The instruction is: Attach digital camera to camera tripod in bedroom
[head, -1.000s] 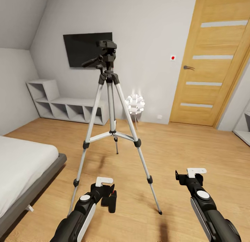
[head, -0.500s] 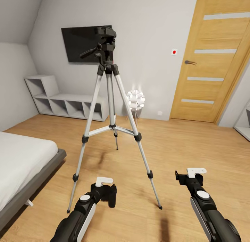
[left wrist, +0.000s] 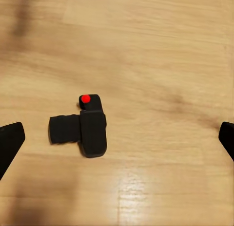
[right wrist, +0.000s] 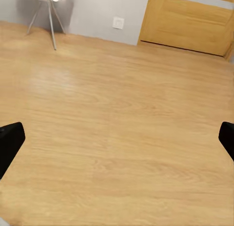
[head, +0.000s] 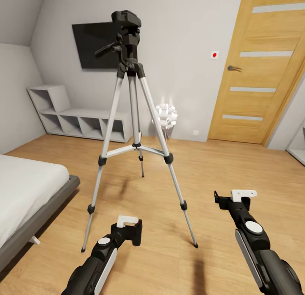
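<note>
The camera tripod [head: 135, 146] stands on the wood floor straight ahead, silver legs spread. Its black head [head: 126, 20] is at the top, with the pan handle [head: 105, 49] pointing left. The digital camera [left wrist: 83, 129] lies on the floor, small and black with a red button; in the head view the digital camera [head: 137, 233] peeks out beside my left gripper [head: 127, 231]. That gripper hovers above it, open, its fingertips [left wrist: 10, 141] far apart and apart from the camera. My right gripper [head: 222, 201] hangs open over bare floor to the right of the tripod.
A low grey-framed bed [head: 25, 189] fills the left. A grey cube shelf [head: 80, 122], a wall screen [head: 91, 45] and a white globe lamp [head: 166, 115] stand behind the tripod. The wooden door [head: 262, 70] is at the right.
The whole view has shifted: the tripod now looks nearer and taller. The camera has slid further under my left gripper in the view. My right gripper sits a little higher.
</note>
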Motion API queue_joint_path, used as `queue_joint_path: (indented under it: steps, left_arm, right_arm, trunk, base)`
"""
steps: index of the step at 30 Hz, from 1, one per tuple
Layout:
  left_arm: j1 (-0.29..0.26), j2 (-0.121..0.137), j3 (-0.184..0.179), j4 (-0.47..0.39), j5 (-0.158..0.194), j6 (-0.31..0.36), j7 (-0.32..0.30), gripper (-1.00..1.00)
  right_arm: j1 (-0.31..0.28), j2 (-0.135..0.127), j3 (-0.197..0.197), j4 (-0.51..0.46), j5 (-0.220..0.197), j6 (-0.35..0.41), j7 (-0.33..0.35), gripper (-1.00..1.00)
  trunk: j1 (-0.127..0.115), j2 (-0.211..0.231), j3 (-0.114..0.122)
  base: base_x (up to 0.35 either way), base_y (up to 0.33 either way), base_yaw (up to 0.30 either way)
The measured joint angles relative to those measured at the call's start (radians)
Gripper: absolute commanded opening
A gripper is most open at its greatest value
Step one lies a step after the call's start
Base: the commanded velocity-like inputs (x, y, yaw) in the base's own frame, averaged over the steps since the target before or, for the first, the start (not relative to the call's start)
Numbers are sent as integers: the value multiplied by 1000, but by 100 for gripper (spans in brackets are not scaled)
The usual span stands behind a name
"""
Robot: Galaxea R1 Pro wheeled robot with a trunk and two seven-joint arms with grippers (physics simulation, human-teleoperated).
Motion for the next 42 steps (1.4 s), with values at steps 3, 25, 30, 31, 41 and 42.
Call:
queue_joint_path:
  steps: [3, 25, 30, 31, 41, 42]
  left_arm:
    - [0, -1, 0, 0, 1, 0, 0, 100]
    - [0, -2, 0, -1, 1, 0, 1, 100]
    - [0, -2, 0, -1, 1, 0, 1, 100]
    - [0, -2, 0, -1, 1, 0, 1, 100]
    - [0, -2, 0, -1, 1, 0, 1, 100]
    - [0, -2, 0, -2, 1, 0, 1, 100]
  right_arm:
    - [0, 0, 1, -37, -2, 46, 0, 100]
    - [0, 1, 2, -55, -3, 72, 0, 100]
    - [0, 1, 2, -55, -3, 72, 0, 100]
    - [0, 1, 2, -55, -3, 72, 0, 100]
    - [0, 1, 2, -55, -3, 72, 0, 100]
    - [0, 1, 2, -55, -3, 72, 0, 100]
  trunk:
    - [12, -21, -14]
    - [79, -141, -123]
    - [81, -143, -151]
    - [82, -143, -157]
    - [86, -145, -212]
    - [87, -145, -217]
  base:
    - [0, 0, 0]
    - [0, 0, 0]
    - [0, 0, 0]
    - [0, 0, 0]
    - [0, 0, 0]
    - [0, 0, 0]
